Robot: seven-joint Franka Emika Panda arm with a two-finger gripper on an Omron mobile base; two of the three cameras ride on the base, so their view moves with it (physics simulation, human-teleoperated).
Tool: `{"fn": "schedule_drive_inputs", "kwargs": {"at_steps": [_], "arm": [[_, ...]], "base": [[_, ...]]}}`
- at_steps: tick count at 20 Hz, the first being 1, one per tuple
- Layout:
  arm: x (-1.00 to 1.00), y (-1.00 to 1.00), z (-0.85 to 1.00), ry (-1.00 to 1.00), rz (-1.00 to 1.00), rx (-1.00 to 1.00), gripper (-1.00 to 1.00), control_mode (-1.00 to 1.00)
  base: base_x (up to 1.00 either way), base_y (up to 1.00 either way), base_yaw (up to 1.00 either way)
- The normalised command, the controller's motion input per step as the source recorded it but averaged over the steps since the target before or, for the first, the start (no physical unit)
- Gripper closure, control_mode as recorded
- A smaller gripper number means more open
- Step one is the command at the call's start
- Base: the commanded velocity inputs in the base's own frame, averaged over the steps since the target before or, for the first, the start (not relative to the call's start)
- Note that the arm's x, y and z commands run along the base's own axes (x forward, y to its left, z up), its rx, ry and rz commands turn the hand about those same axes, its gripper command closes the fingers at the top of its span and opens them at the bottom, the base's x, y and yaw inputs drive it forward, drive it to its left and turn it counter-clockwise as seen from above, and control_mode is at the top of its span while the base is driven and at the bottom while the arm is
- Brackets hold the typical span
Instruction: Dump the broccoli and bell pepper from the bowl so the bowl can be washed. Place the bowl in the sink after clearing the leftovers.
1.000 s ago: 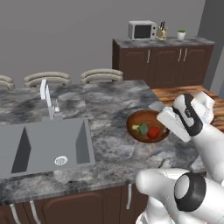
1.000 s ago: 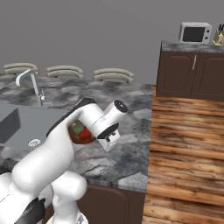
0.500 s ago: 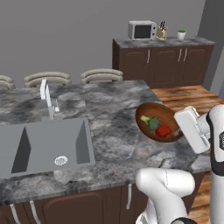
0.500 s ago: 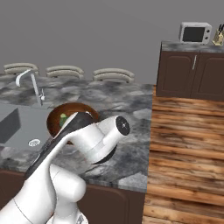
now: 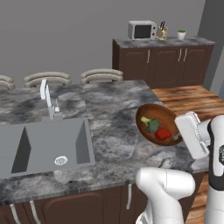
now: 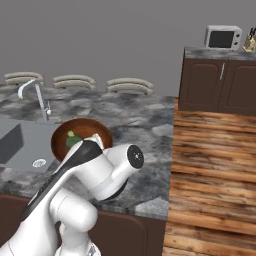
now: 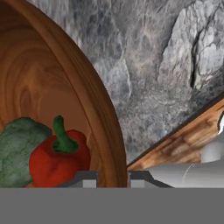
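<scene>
We see gripper point(image 7: 112, 177) pinching bowl point(image 5: 158, 124) rim at worktop's point(image 5: 109, 113) right edge; sink point(image 5: 43, 144) far left.

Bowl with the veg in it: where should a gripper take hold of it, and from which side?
Grip the bowl by its thin rim, one finger inside and one outside, from the edge facing the robot. The gripper is shut on that rim now. The walls are shallow and too wide to span, and the broccoli and bell pepper crowd the middle.
</scene>
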Motion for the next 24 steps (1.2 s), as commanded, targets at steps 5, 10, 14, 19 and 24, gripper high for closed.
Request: {"fn": "schedule_drive_inputs", "kwargs": {"at_steps": [5, 10, 14, 19, 24], "arm": [[-0.04, 0.0, 0.0, 0.0, 0.0, 0.0, 1.0, -1.0], [0.0, 0.0, 0.0, 0.0, 0.0, 0.0, 1.0, 1.0], [0.0, 0.0, 0.0, 0.0, 0.0, 0.0, 1.0, 1.0], [0.0, 0.0, 0.0, 0.0, 0.0, 0.0, 1.0, 1.0], [0.0, 0.0, 0.0, 0.0, 0.0, 0.0, 1.0, 1.0]], "base": [[0.0, 0.0, 0.0], [-0.32, 0.0, 0.0], [-0.42, 0.01, 0.01], [-0.36, 0.14, 0.04], [-0.15, 0.32, 0.04]]}}
